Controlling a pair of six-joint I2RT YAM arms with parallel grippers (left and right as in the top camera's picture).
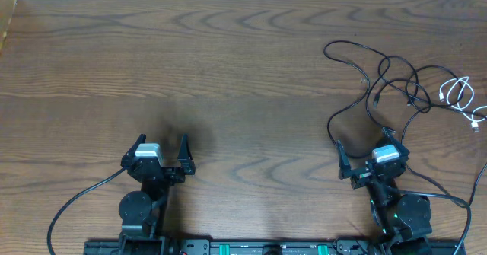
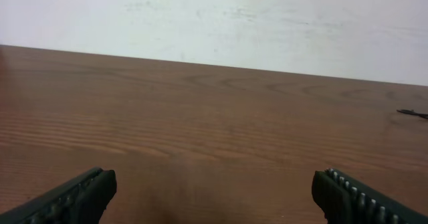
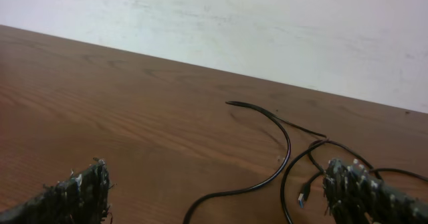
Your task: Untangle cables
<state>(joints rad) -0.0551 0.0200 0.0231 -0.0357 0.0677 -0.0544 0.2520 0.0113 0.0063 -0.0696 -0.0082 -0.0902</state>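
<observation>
Starting with the overhead view, two cables are counted on the counter (image 1: 228, 72). One long black cable (image 1: 356, 46) is sprawled in several crossing loops at the far right. One shorter white cable (image 1: 464, 80) is coiled just beside it, at the right edge. Whether the white coil is threaded through a black loop cannot be told at this size. The left fingers (image 1: 185, 154) are spread wide over bare wood, well apart from both cables. The right fingers (image 1: 342, 162) are likewise spread and hold nothing, with the nearest black strand running just beside them.

From the left wrist, both left fingers (image 2: 73, 197) are seen parted over empty grain. Only a small dark tip (image 2: 411, 112) shows at the right edge, and what it belongs to cannot be told.

From the right wrist, the right fingers (image 3: 364, 194) are seen parted, and the black cable (image 3: 284, 144) curves across the counter between them and beyond. A small plug (image 3: 302, 198) lies near the right-hand finger. No white cable is seen here.

Both cables are judged light, thin and limp. They will likely slide easily on the wood and drag their neighbours when pulled. A pinch is best taken on a free strand near a plug, or on an outer loop clear of the crossings, so that knots are not tightened.
</observation>
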